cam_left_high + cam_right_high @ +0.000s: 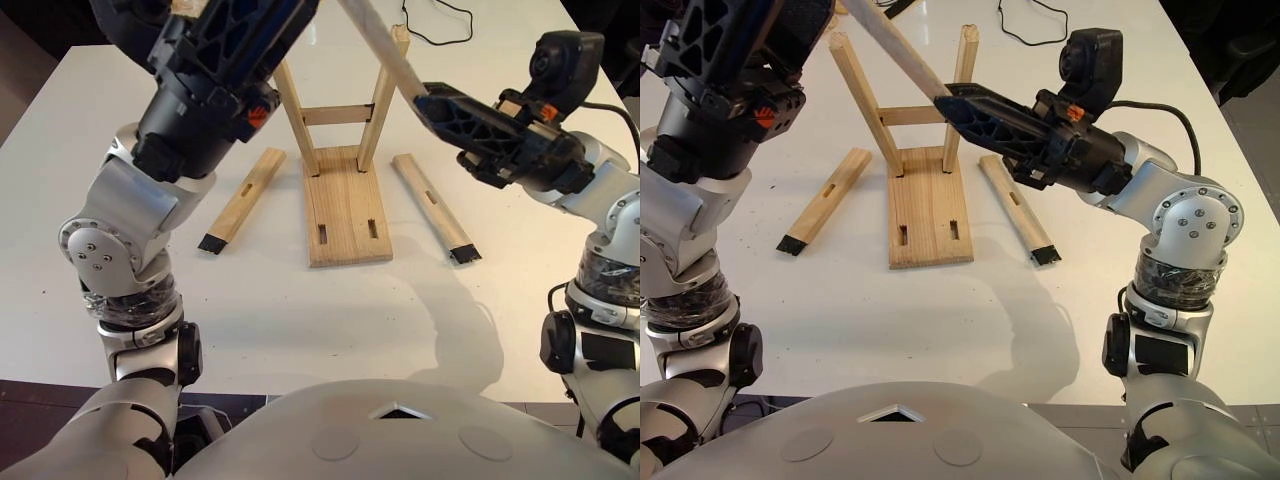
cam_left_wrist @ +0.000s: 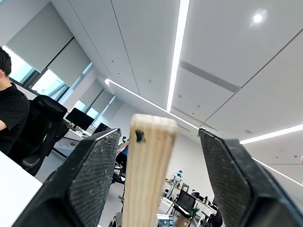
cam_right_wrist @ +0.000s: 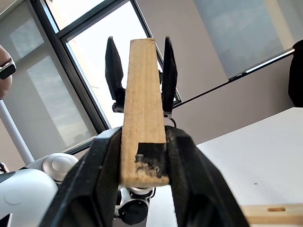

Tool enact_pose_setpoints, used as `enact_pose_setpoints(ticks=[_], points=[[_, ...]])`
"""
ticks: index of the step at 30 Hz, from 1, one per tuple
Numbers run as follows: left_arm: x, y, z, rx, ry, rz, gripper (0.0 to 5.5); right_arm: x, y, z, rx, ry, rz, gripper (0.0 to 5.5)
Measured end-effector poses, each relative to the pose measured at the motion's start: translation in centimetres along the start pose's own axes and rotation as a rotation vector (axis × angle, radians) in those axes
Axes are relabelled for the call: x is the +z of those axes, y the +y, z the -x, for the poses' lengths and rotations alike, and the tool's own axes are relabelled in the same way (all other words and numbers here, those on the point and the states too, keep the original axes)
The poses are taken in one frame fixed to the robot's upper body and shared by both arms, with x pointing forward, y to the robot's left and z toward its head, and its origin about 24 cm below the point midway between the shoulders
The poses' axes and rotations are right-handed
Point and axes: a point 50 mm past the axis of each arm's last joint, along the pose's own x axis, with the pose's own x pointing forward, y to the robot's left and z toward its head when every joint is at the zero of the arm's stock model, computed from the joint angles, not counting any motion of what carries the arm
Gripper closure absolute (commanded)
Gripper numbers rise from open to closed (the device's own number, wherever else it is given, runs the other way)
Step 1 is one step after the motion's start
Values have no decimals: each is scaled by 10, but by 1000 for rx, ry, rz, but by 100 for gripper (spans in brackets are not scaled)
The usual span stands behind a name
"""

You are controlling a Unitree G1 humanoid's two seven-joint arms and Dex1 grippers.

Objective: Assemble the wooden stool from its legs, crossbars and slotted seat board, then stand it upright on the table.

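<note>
Right pincer [image 1: 955, 100] clamps crossbar [image 1: 895, 45] by its end, high above table [image 1: 1040, 330].

Silver arm joints [image 1: 1185, 215], black forearms [image 1: 215, 60]

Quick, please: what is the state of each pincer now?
Left pincer: open around the end of the wooden crossbar, not gripping it.
Right pincer: closed on that crossbar's black-marked end.

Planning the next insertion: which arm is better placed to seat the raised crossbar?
Probably right: the right gripper clamps the raised crossbar, while the left gripper is open around its other end, not touching.
</note>
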Motion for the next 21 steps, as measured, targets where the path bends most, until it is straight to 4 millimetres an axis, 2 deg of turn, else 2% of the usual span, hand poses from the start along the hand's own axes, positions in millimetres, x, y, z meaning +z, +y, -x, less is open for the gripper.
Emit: enact_pose_setpoints(ticks=[4,16,21], points=[[0,0,0,7,13,-6,245,-6,0,3,-18,21,-13,419],[-2,4,8,45,58,-42,407,-12,-2,7,-25,60,-31,419],[-3,5,10,57,62,-57,414,-11,-4,9,-24,49,-47,419]])
